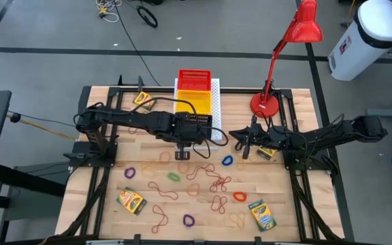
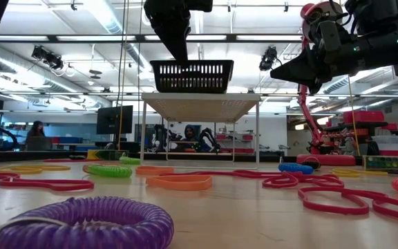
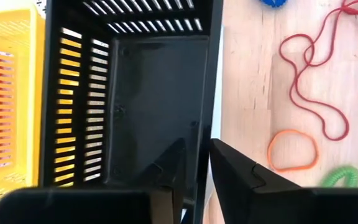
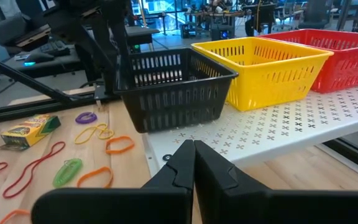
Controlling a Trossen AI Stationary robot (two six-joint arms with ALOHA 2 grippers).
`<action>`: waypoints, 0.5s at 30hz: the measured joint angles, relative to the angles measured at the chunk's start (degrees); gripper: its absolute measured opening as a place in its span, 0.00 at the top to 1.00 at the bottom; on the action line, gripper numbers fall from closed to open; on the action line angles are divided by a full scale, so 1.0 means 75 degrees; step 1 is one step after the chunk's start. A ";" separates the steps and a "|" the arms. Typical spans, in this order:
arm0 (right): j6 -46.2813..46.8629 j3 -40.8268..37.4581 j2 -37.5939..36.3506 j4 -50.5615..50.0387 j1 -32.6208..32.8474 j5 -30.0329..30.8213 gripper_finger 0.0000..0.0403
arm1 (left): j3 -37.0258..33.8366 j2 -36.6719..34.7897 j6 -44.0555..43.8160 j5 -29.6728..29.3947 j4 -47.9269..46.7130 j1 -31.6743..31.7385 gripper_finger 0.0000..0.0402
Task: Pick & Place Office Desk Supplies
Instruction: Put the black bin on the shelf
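At centre of the high view, the left gripper (image 1: 182, 155) straddles the black basket's (image 3: 154, 93) wall, fingers seemingly loosening. Right gripper (image 1: 245, 146), pressed shut, waits right of centre. Elastic loops (image 1: 227, 161), rubber bands (image 1: 218, 184) and crayon boxes (image 1: 132, 200) all remain scattered lower down; sorting looks barely begun.

Both arms are matte black, jointed, with thin black cables along them. Each pincer has two wedge-shaped black fingers.

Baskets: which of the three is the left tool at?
The black basket, at the row's end, beside the yellow basket; the red basket sits past that. The left tool straddles the black basket's wall.
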 joint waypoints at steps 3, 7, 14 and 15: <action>0.0000 0.0000 0.0000 0.0001 0.0001 0.0000 0.98 | 0.0000 0.0000 0.0038 -0.0175 -0.0005 -0.0003 0.78; 0.0000 0.0000 0.0000 -0.0001 0.0000 0.0003 0.98 | 0.0000 0.0000 0.0051 -0.0200 -0.0014 -0.0003 0.77; 0.0000 0.0000 0.0000 0.0000 0.0000 0.0003 0.98 | 0.0000 0.0000 -0.0131 -0.0451 -0.0014 -0.0003 0.76; 0.0000 0.0000 0.0000 -0.0001 0.0000 0.0003 0.98 | -0.0001 0.0000 -0.0171 -0.0489 -0.0013 -0.0003 0.76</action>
